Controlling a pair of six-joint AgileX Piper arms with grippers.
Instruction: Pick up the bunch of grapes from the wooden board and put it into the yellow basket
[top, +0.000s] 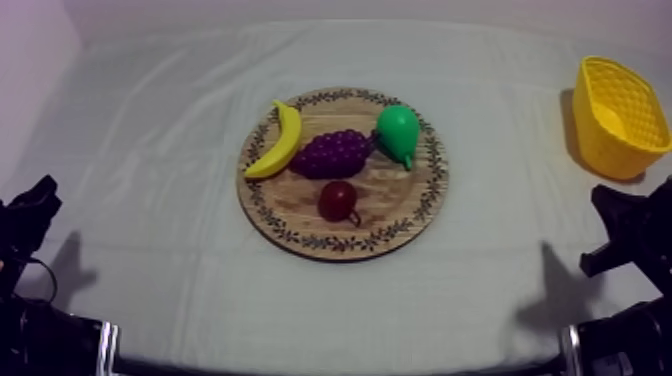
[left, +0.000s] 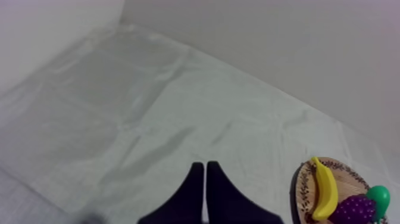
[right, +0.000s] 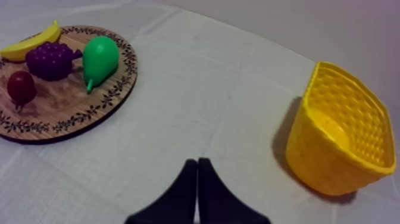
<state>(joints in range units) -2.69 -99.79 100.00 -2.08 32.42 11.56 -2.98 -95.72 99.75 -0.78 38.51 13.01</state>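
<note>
Top view shows bunch of grapes (top: 334, 153) on wooden board (top: 400, 208); both jaws pressed together, empty.

Ahead-right of the left jaws: wooden board (left: 303, 190), bunch of grapes (left: 355, 210) and pear (left: 378, 196), each cut by the frame edge. Ahead-left of the right jaws: wooden board and banana (right: 27, 47) end likewise cut off. Both jaws' bases run off frame.

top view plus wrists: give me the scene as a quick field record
wooden board: round, mid-table, four fruits on it
grapes: between banana and pear, not gripped
small red fruit: in front of grapes
yellow basket: table's right side, no fruit inside
left gripper: shut, over bare cloth
right gripper: shut, over cloth between wooden board and yellow basket
</note>
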